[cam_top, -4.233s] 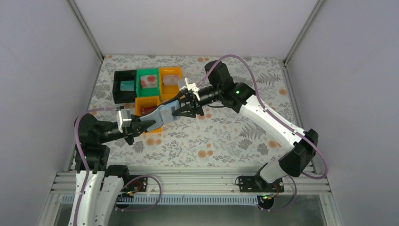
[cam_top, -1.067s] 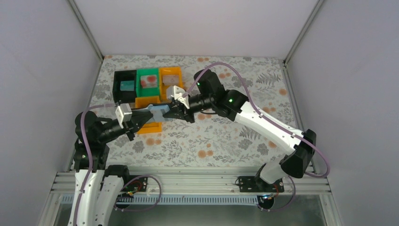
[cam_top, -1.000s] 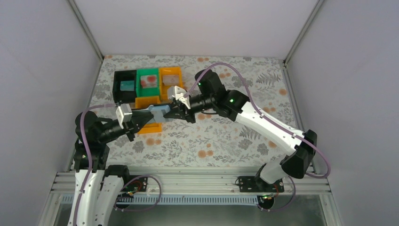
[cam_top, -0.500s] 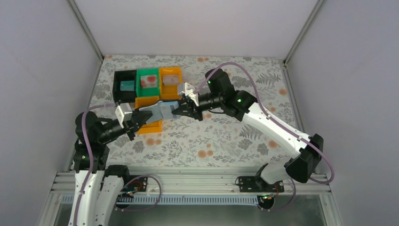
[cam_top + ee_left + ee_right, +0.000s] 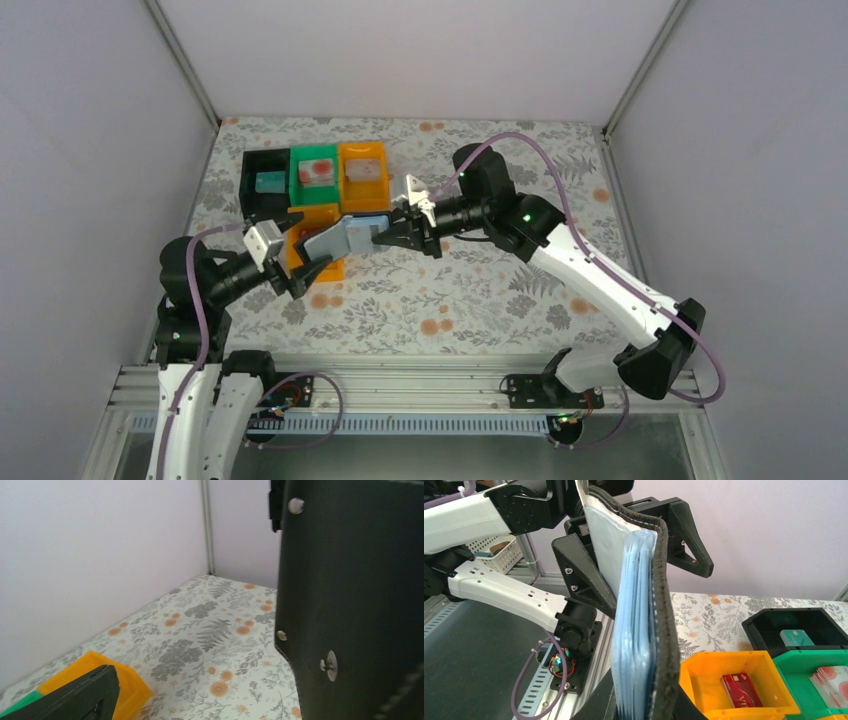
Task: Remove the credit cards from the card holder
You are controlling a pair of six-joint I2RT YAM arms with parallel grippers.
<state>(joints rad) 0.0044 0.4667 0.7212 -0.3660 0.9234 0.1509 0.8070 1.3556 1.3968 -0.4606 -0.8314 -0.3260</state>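
Two pale blue panels of the card holder [image 5: 345,238] sit spread open side by side, held edge-up above the table [image 5: 480,290]. The right gripper [image 5: 388,236] has its jaws pinched on one end. The left gripper [image 5: 303,252] has its jaws spread wide around the other end. Beyond, credit cards [image 5: 317,172] lie in trays [image 5: 362,147].

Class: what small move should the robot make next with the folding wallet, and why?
Probably draw the open left hand back from the blue-lined black folding wallet: the right hand alone clamps it, and all four plastic trays hold cards.
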